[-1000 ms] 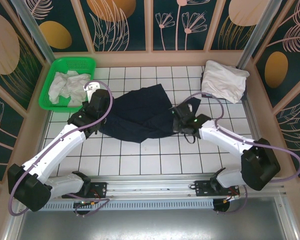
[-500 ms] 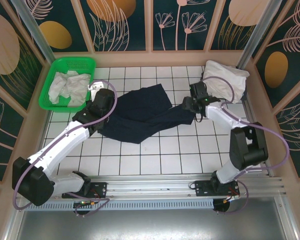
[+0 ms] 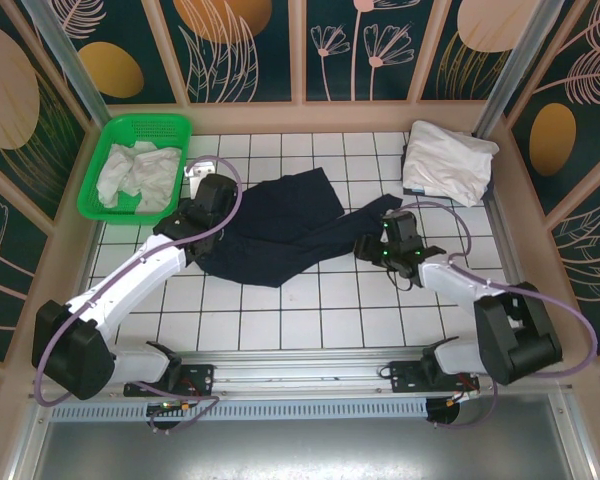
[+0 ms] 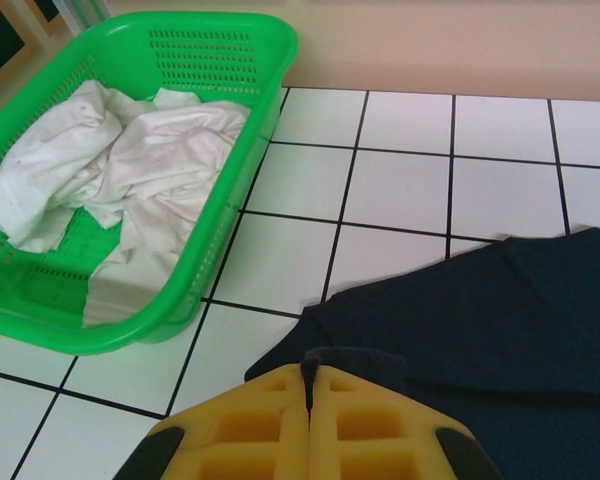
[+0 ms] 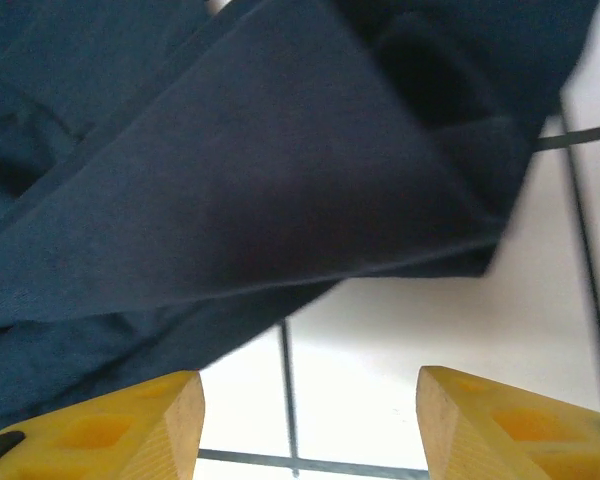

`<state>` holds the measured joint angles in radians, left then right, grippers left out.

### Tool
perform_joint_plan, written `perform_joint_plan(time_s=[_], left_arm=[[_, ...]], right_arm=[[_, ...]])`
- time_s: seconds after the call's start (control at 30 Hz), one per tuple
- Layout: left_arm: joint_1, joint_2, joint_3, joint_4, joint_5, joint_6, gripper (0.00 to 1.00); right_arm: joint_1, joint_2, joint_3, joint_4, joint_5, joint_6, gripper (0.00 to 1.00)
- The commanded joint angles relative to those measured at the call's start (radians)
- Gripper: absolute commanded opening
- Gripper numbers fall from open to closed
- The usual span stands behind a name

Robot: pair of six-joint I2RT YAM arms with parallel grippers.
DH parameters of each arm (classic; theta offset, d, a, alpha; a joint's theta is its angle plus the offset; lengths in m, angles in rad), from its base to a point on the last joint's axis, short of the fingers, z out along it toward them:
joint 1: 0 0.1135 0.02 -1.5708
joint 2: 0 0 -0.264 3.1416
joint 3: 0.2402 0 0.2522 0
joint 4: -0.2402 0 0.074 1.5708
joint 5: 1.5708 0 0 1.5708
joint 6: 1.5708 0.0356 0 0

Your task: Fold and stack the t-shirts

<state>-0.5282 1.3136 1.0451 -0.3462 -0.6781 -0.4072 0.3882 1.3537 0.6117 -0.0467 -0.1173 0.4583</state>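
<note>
A dark navy pair of trousers lies crumpled across the middle of the tiled table. My left gripper is at the trousers' left edge. In the left wrist view it is shut on a fold of the navy cloth. My right gripper hovers at the trousers' right end. In the right wrist view it is open over bare tile, with the navy cloth just beyond its fingertips. A folded white t-shirt lies at the back right corner. More white t-shirts are bundled in the basket.
The green basket stands at the back left, and its rim is close to my left gripper. Patterned walls and a metal frame enclose the table. Bare tiles stretch along the near side.
My right gripper opened and let go of the navy trousers, swung to the back right, then came back nearer. The trousers' right part now lies stretched out. My left gripper shifted slightly back.
</note>
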Motion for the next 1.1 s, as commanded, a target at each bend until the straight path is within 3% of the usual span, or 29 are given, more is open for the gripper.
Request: perform_joint_plan(time_s=[0.0, 0.37, 0.53, 0.67, 0.87, 1.07], left_arm=[[0.007, -0.014, 0.032, 0.012, 0.013, 0.01, 0.0], [0.008, -0.038, 0.006, 0.003, 0.0, 0.012, 0.0], [0.008, -0.039, -0.003, 0.004, 0.003, 0.014, 0.0], [0.008, -0.039, -0.014, 0.009, -0.003, 0.019, 0.0], [0.008, -0.017, 0.001, 0.012, 0.007, 0.029, 0.0], [0.008, -0.013, 0.002, 0.014, 0.021, 0.025, 0.0]], right_arm=[[0.009, 0.099, 0.093, 0.042, -0.02, -0.025, 0.56], [-0.144, 0.356, 0.46, -0.09, 0.089, -0.138, 0.48], [-0.161, 0.4, 0.565, -0.167, 0.127, -0.164, 0.49], [-0.095, 0.255, 0.389, -0.117, 0.146, -0.14, 0.51], [-0.086, 0.104, 0.148, -0.048, 0.166, -0.072, 0.4], [-0.118, 0.195, 0.179, -0.039, 0.125, -0.105, 0.35]])
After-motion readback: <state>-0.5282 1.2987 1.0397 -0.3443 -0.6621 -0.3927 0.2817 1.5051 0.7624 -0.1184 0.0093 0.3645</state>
